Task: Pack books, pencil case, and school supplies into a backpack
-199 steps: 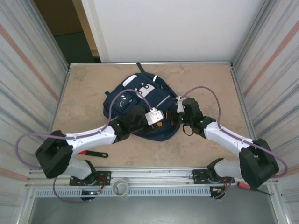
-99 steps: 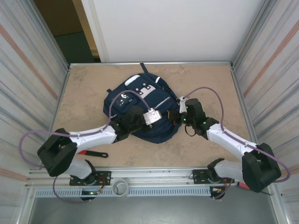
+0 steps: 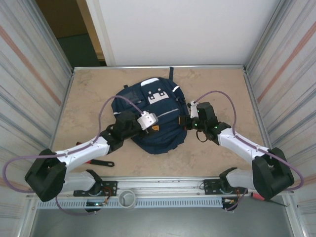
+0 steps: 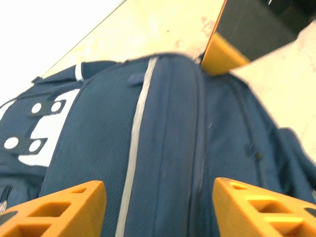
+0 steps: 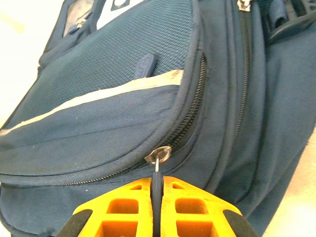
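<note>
While the right tool (image 5: 157,191) clenches the metal zip pull (image 5: 159,156) of a front pocket, pinching its tab flat between both fingers, the backpack (image 3: 154,116) lies face up in the middle of the counter (image 3: 89,98), its carry handle toward the far wall. That grip looks chosen so the slider can be drawn along its track. Whether the pocket is being opened or closed cannot be told from the teeth on show.

The left tool (image 4: 158,191) hangs released just above the front panel. Its fingers (image 4: 64,207) are spread to either side of a pale stripe (image 4: 134,143), with nothing between them. From that pose, it seems placed to press down or steady the fabric, so that a pull on the zip does not drag the whole bag sideways.

The zip bends round the pocket's corner just beyond the slider, which is likely where it will snag. A red-handled spanner (image 3: 104,163) lies near the counter's front edge beside the left arm, well apart from the bag. The ribbed side walls (image 3: 34,74) leave both elbows little room.
</note>
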Robot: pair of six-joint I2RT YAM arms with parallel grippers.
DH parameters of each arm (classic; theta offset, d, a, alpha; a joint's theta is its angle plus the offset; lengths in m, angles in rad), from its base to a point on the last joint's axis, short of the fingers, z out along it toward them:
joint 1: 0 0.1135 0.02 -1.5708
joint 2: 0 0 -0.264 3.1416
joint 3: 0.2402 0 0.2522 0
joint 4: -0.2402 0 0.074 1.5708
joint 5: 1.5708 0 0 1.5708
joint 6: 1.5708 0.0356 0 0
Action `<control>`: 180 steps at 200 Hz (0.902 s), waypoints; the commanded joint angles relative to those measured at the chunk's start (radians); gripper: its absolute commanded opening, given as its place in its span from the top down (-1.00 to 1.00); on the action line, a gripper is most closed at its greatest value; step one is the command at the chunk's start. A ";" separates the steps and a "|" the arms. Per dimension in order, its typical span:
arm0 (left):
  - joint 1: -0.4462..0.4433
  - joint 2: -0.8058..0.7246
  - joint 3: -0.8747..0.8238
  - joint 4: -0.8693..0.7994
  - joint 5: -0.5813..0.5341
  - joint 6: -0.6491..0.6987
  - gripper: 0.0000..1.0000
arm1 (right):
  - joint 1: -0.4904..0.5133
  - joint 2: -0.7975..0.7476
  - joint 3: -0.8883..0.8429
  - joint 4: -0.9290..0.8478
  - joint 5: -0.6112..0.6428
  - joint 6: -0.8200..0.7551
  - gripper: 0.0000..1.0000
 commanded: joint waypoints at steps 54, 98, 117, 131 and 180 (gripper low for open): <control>-0.079 0.228 0.219 -0.093 0.013 0.111 -0.19 | 0.059 -0.075 0.014 0.069 -0.024 0.021 1.00; -0.077 0.268 0.251 -0.077 0.011 0.139 0.55 | 0.056 -0.106 -0.009 0.044 -0.005 0.009 1.00; -0.064 0.239 0.222 -0.067 0.042 0.138 0.91 | 0.016 -0.105 -0.012 0.007 0.004 -0.011 1.00; -0.032 0.202 0.183 -0.029 0.125 0.105 1.00 | -0.050 -0.080 0.003 -0.039 -0.024 -0.012 1.00; 0.145 0.144 0.150 -0.029 0.609 -0.013 1.00 | -0.187 0.084 0.134 -0.111 -0.149 0.025 1.00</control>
